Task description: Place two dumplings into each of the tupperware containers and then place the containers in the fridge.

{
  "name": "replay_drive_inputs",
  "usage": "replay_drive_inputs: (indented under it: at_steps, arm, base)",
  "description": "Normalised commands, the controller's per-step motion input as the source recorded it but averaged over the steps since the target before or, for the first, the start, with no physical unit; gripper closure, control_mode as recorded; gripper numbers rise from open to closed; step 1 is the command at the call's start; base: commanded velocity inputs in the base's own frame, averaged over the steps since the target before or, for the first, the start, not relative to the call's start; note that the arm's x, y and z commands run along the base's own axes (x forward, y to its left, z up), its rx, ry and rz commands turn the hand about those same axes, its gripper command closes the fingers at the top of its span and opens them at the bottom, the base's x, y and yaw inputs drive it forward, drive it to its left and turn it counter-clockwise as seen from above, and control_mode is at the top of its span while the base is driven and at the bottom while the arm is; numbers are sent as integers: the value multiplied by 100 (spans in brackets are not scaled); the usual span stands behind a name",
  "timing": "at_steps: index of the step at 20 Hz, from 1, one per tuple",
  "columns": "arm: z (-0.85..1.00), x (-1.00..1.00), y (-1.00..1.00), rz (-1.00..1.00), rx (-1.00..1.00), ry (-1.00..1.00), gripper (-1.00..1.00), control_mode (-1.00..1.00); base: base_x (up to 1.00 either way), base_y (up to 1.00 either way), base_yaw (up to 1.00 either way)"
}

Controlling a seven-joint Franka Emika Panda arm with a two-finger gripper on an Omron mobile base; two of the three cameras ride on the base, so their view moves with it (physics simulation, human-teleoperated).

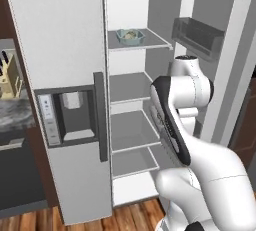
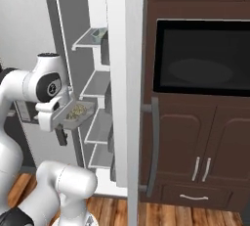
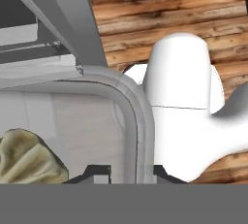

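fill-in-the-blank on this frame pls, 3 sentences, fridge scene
1. The teal container sits on the fridge's ____ shelf.
2. The gripper is shut on the rim of the ____ container.
3. The fridge door beside the shelves stands ____.

Missing words: top; clear; open

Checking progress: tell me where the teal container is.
The teal container sits on the fridge's top shelf in the left base view, dumplings inside, left of the door bin.
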Motion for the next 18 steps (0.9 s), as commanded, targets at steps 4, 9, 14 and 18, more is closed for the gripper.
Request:
replay_drive_inputs:
  at_steps: [4, 9, 14, 18]
  arm:
    - [0, 0, 0, 0, 0, 0, 100, 100]
    - [0, 0, 0, 0, 0, 0, 100, 100]
    - [0, 0, 0, 0, 0, 0, 100, 100]
    - [0, 0, 0, 0, 0, 0, 100, 100]
  base:
    - [-57, 21, 0]
    - [10, 68, -21]
    - [60, -16, -25]
    - [56, -8, -3]
